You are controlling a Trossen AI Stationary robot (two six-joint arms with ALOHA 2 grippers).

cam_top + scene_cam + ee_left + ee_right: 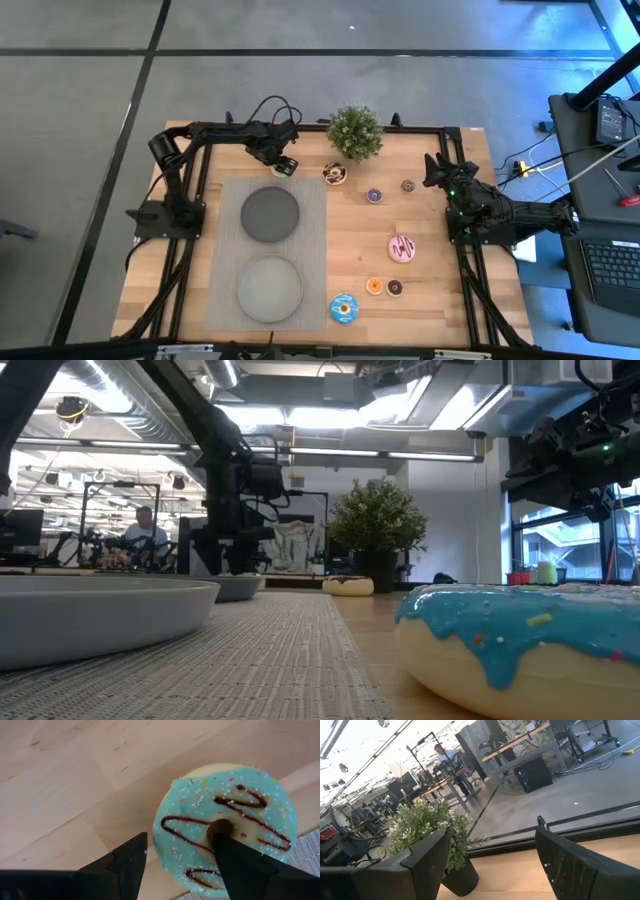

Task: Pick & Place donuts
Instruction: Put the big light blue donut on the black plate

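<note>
Hidden from above under the left claw (283, 167) near the bench's (440, 300) far edge: turquoise donut (225, 827), seen only from that wrist, one spread finger (235, 865) over its hole. Right claw (436, 170) spread wide, hovering at the right edge.

Even, cool overhead light on the table (440, 260); shadows soft and short. Low view: ceiling strips glare white, blue donut (520, 630) close and blurred. Left wrist view warm, slightly soft. Right wrist view: background washed out, plant (427, 832) sharp.

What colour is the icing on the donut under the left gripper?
Light turquoise donut icing with a dark brown zigzag and sprinkles; left wrist view.
</note>
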